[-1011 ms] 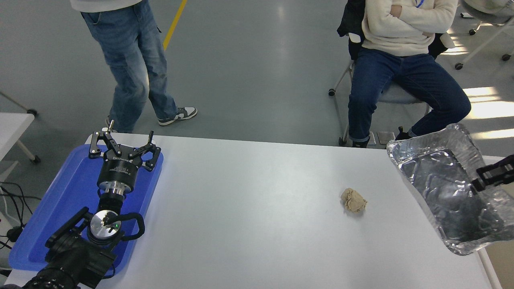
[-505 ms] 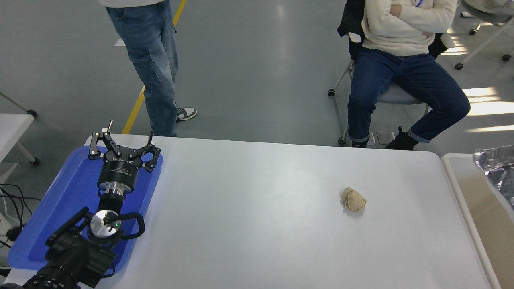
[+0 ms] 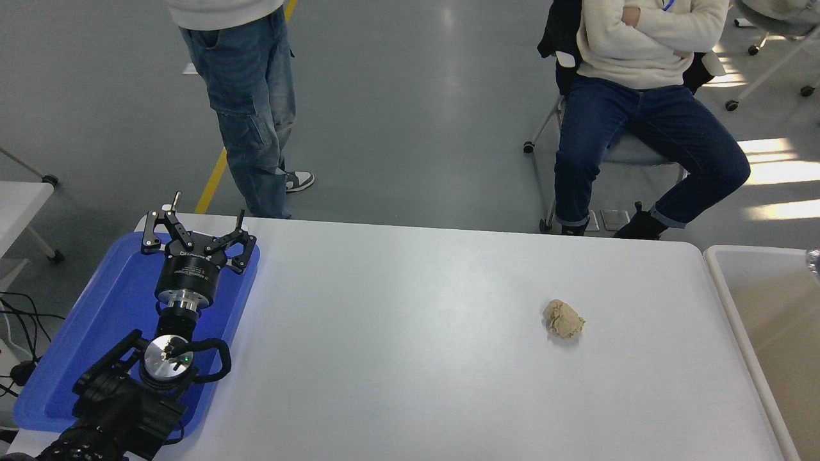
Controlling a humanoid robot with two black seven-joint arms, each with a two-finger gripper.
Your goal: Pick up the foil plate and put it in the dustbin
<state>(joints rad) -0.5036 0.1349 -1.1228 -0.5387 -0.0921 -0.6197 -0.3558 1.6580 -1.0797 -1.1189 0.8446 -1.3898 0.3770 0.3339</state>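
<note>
Right pincer: not seen in the head view; its opening and any hold cannot be told.
Left pincer [image 3: 195, 234]: parked over the blue tray [image 3: 77, 358] at the table's left edge, fingers spread wide, nothing held.
Foil plate [image 3: 815, 261]: only a small silver sliver is seen at the picture's right edge, above the dustbin's far end.
Dustbin [image 3: 737, 307]: set just beside the table's right edge; white rim and pale beige inner wall in view, mostly cut off by the frame.
Change noted: one second ago the plate was held up over the table's right edge by the right pincer; half a second ago it had been carried out over the bin; now it is almost wholly out of frame.
Meaning for task: carry judged complete, drop judged under way or due; release cannot be confirmed.
Plate relative to pincer: well apart from the left pincer, at the opposite side of the table; relation to the right pincer cannot be told.
Other: tan paper ball [image 3: 564, 319] lies right of the table's middle, untouched.
</note>
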